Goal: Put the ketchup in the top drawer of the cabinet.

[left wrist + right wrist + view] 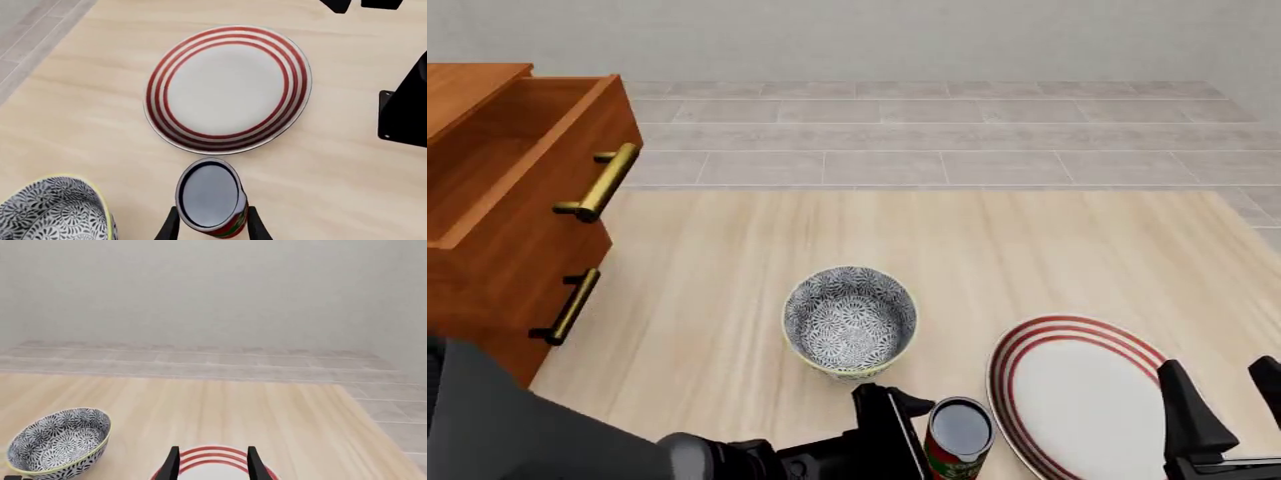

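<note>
With the ketchup (pixel 210 199) upright on the bench between the striped plate (pixel 228 87) and patterned bowl (pixel 849 320), left jaws flanking it, seemingly clenched; right jaws parted, empty. Risk: slipping from a shallow hold en route to the open top drawer (pixel 521 170).

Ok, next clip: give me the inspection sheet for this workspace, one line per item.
Surface: light wooden table, grey tiled floor beyond it.
Job's things: ketchup upright between the left gripper's fingers, beside the plate; top drawer of the cabinet pulled open, nothing seen inside; lower drawer shut.
Clutter: grey-patterned bowl near the middle; red-ringed plate to the right.
Grippers: left gripper straddles the ketchup, contact not certain; right gripper open, empty, above the plate.
Cables: nothing seen.
Surroundings: plain pale wall.
</note>
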Available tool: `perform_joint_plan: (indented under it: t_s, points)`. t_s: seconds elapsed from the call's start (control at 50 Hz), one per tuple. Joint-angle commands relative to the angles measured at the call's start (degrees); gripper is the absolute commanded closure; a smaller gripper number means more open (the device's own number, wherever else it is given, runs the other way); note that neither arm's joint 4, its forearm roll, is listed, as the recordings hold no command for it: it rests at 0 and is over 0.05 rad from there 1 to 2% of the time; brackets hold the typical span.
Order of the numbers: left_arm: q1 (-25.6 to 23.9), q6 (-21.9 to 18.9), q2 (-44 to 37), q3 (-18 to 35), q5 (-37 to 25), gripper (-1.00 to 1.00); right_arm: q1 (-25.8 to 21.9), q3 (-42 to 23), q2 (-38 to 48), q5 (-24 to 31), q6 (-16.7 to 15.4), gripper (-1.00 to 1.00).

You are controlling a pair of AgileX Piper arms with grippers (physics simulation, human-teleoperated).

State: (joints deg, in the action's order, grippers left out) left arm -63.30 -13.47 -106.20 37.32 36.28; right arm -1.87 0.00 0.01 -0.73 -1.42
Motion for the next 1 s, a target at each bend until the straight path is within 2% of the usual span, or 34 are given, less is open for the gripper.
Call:
perform_joint_plan:
  t_s: [0.02,0.36,0.58,0.6,0.78,0.9,0.96,1.0]
  points:
    - [0.0,-0.7,-2.0,1.4,-0.2,-1.0,-0.8,0.0,0.0,-0.3,0.4,-1.0]
    - [-0.8,-0.8,-1.5,3.0,-1.4,-1.0,-0.8,0.0,0.0,-0.4,0.4,-1.0]
    - [-0.9,-0.8,-0.1,1.5,0.1,-1.0,-0.8,0.0,0.0,-0.4,0.4,-1.0]
    - [-0.2,-1.1,0.8,0.8,0.7,1.0,-0.8,0.0,0.0,-0.4,0.4,-1.0]
    - [-1.5,-0.4,2.2,0.5,-0.7,1.0,-0.8,0.0,0.0,-0.4,0.4,-1.0]
    - [-0.9,-0.5,4.6,-0.5,-1.4,1.0,-0.8,0.0,0.0,-0.4,0.4,-1.0]
    - [0.5,-2.2,6.9,-2.2,-0.7,1.0,-0.8,0.0,0.0,-0.4,0.4,-1.0]
    - [1.2,-1.2,9.5,-3.1,-1.3,1.0,-0.8,0.0,0.0,-0.4,0.4,-1.0]
